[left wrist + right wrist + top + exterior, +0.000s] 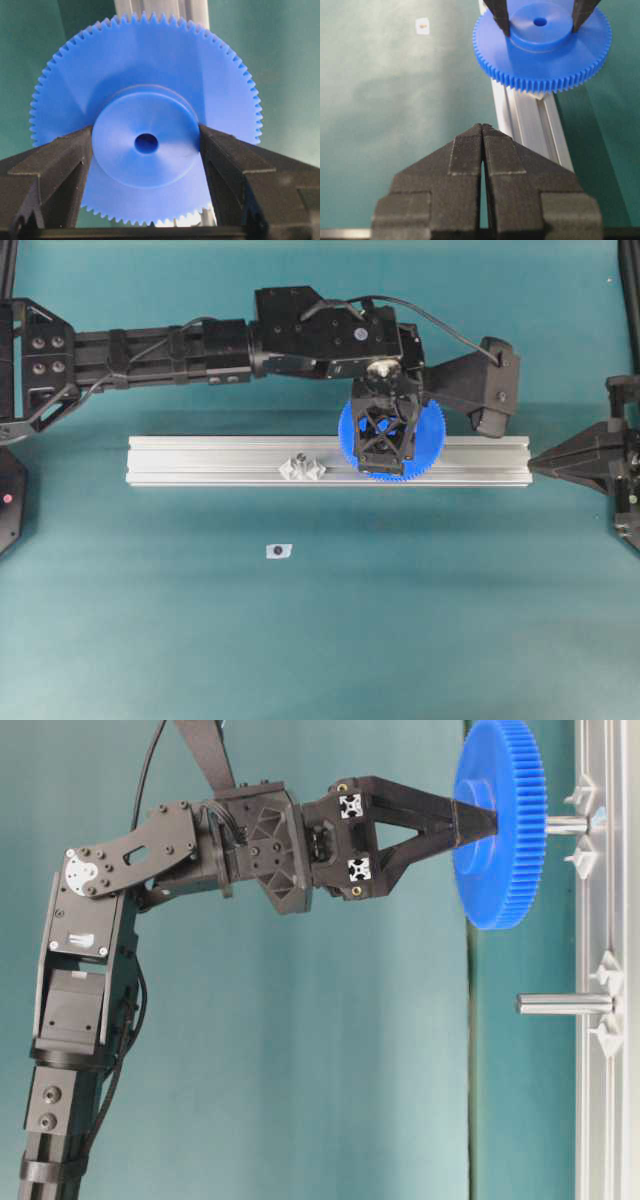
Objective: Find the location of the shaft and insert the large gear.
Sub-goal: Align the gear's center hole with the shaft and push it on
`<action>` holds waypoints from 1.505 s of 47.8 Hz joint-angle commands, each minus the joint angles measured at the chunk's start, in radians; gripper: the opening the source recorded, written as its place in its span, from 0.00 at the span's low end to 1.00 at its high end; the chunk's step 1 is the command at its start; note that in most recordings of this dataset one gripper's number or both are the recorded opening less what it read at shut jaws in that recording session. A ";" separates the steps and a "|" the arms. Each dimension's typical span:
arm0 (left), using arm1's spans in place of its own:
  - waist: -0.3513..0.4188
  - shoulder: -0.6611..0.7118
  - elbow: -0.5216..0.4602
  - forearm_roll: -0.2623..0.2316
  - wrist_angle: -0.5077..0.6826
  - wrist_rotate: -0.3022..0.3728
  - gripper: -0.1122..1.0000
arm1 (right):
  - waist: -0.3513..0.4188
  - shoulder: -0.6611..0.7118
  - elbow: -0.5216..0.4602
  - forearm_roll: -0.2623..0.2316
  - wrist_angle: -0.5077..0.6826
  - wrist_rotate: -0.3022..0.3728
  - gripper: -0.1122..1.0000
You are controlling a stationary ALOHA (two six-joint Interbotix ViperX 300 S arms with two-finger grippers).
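My left gripper (385,445) is shut on the raised hub of the large gear (435,435), a bright blue toothed disc held flat over the right half of the silver rail (200,460). In the table-level view the gear (500,820) sits at the tip of the shaft (567,824), a pale peg standing out from the rail between two clear pieces. I cannot tell how far the peg enters. The left wrist view shows both fingers (65,160) pressed against the hub, and its centre hole (146,143) looks dark. My right gripper (483,127) is shut and empty.
A second peg (303,468) with clear diamond pieces stands on the rail left of the gear; its whole length (565,1004) is bare. A small white tag (279,551) with a dark dot lies on the teal mat in front of the rail. The right gripper (540,462) hovers above the table by the rail's right end.
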 commanded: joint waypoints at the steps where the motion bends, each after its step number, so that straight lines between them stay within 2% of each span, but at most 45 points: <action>1: 0.028 -0.021 -0.005 0.005 -0.006 0.009 0.74 | -0.002 0.005 -0.009 -0.002 -0.008 0.009 0.08; 43: 0.060 -0.015 -0.018 0.005 -0.002 0.037 0.74 | -0.002 0.005 -0.009 -0.002 -0.011 0.012 0.08; 72: 0.052 -0.015 -0.034 0.003 -0.008 0.020 0.74 | -0.002 0.005 -0.009 -0.002 -0.012 0.012 0.08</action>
